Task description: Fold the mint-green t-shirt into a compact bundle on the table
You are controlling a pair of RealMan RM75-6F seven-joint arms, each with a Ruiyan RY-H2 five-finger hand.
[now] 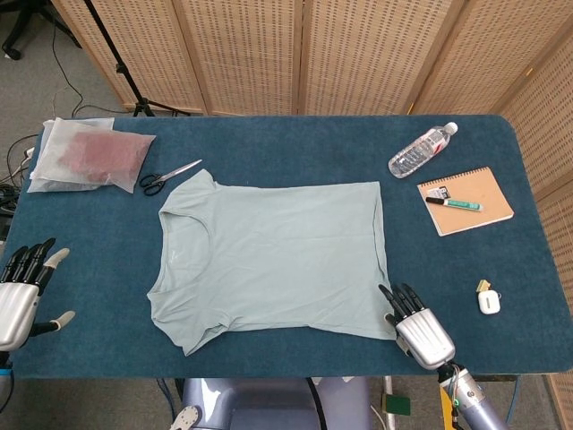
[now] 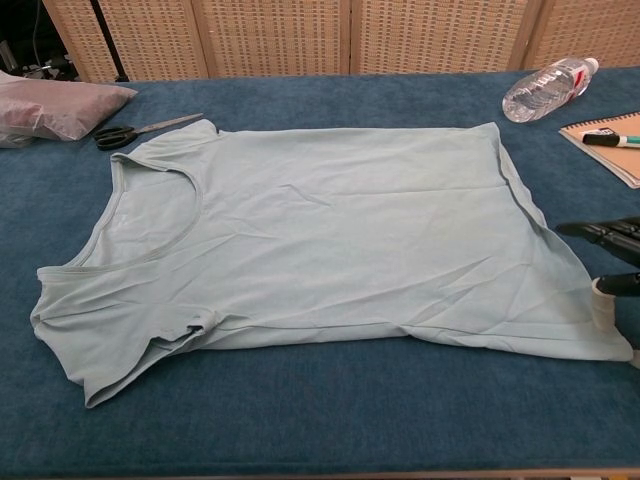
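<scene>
At the far left edge of the head view, the left hand [image 1: 20, 291] sits over the blue worktop [image 1: 98, 242] near its front corner, fingers spread apart and holding nothing, well apart from the shirt. Behind it, at the back left corner, lies a clear plastic bag [image 1: 85, 154] with something reddish inside, and just to its right a pair of scissors [image 1: 168, 175] rests with its tips pointing toward the shirt's far sleeve. Across the middle, the mint-green t-shirt [image 1: 277, 255] is spread flat and unfolded, neckline to the left, hem to the right, with light creases and the near sleeve slightly rumpled. At the shirt's near right corner the right hand [image 1: 417, 326] has its dark fingertips [image 2: 600, 232] at the hem edge, fingers extended side by side; whether they pinch the cloth I cannot tell. Farther back on the right lies a water bottle [image 1: 422, 150] on its side, then a brown notebook [image 1: 466, 199] with a marker [image 1: 455, 203] on it, and near the right edge a small white object [image 1: 487, 299].
</scene>
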